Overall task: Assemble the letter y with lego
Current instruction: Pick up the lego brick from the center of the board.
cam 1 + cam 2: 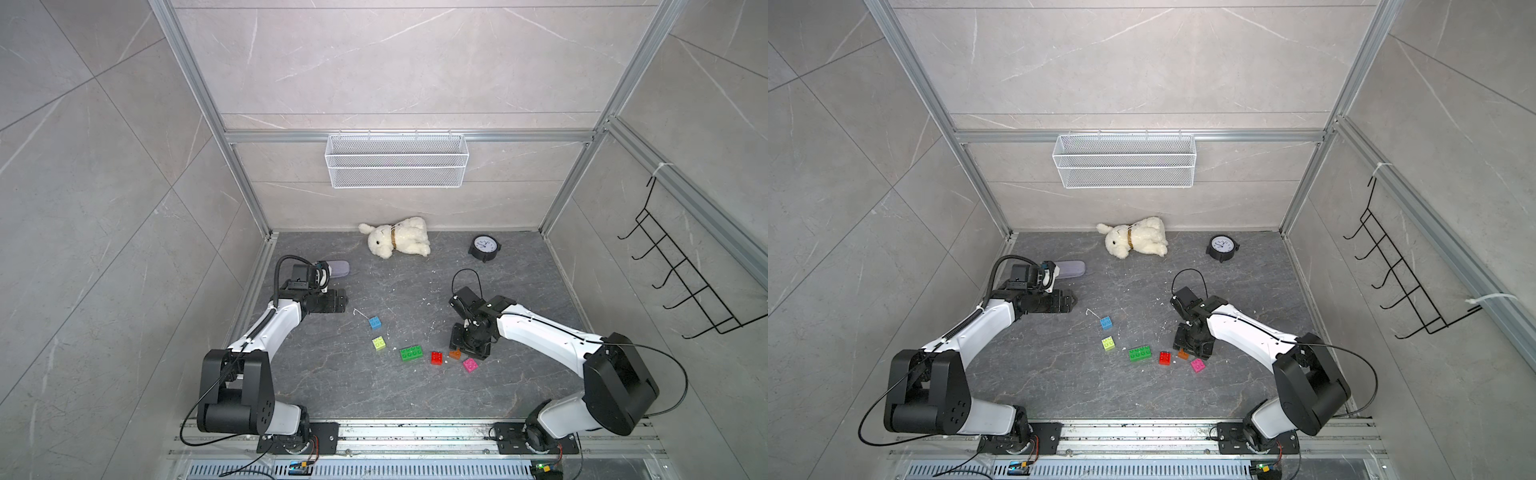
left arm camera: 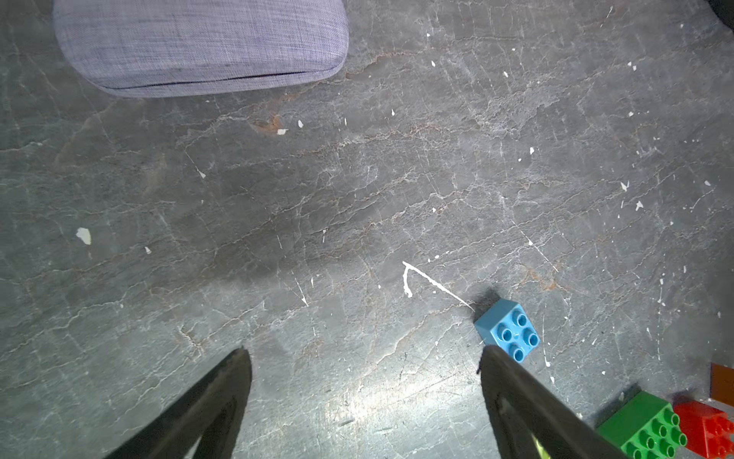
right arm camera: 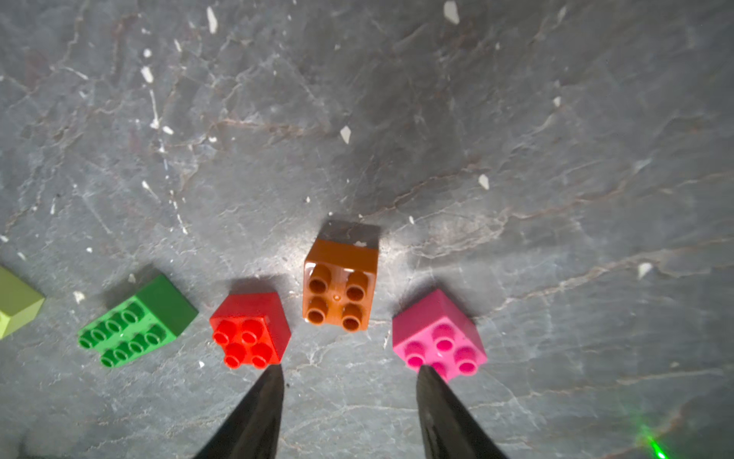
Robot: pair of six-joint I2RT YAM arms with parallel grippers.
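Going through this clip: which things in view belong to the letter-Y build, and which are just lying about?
Belong to the job:
blue brick, yellow-green brick, long green brick, red brick, orange brick, pink brick; all lie apart, none joined.

Just lying about:
plush rabbit, clock, grey fabric case, wire basket on the back wall.

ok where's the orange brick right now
In a top view the orange brick sits right of centre, between the red brick and the pink brick.
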